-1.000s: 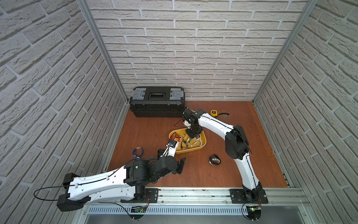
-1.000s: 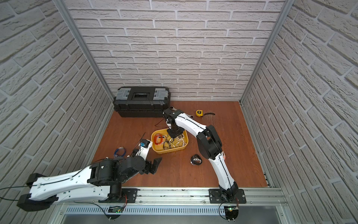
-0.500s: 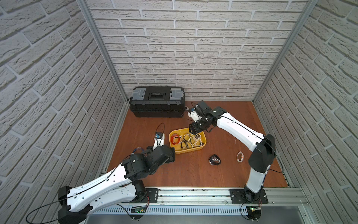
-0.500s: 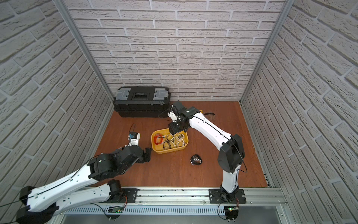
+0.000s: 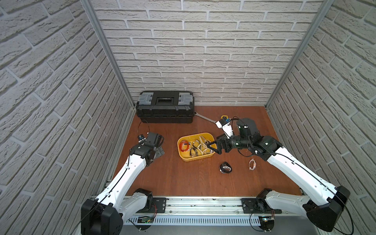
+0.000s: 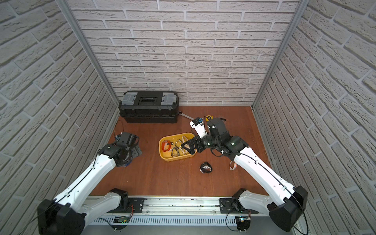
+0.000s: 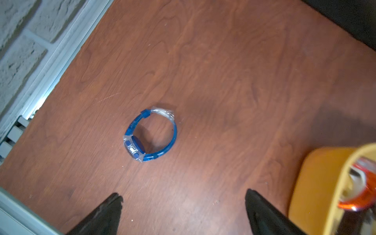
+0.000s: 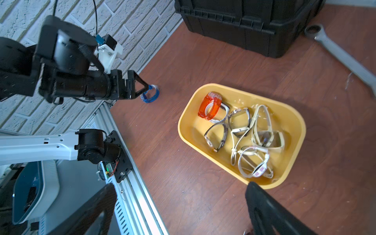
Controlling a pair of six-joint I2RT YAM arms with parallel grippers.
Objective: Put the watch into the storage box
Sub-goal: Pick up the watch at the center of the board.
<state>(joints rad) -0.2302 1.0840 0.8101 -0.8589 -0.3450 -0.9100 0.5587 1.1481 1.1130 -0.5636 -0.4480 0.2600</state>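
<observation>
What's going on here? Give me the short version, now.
Two robot arms are collecting watches into the yellow storage box, which already holds several, an orange watch among them. The right tool is open and empty at the box's edge. The left tool is open above a blue watch lying on the table near the left wall, not gripping it. A black watch and a pale watch also lie on the table outside the box.

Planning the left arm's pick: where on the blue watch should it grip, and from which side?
The strap wall opposite the case, from above: the blue watch lies on its edge as a closed loop, so one finger of the open left gripper could probably drop inside, one outside.
</observation>
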